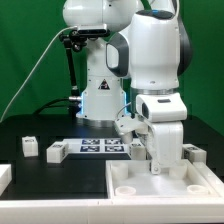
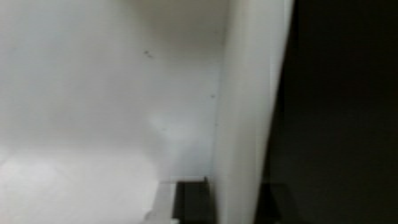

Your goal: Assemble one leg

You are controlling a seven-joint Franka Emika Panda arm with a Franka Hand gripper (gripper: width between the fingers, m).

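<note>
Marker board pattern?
The marker board is white with two rows of black-and-white square tags; the exterior view shows it best.

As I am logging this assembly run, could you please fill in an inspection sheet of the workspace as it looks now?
Surface: black table; the marker board lies flat near the middle.
Job's things: near leg and far leg lie loose at the exterior view's left, apart from each other.
Clutter: large white square piece in front; a white part behind it; another white part at the left edge.
Grippers: the gripper is down over the square piece; open or shut cannot be told, and the wrist view is a white blur.
Cables: thin cable running up to a black stand.
Surroundings: green backdrop.
</note>
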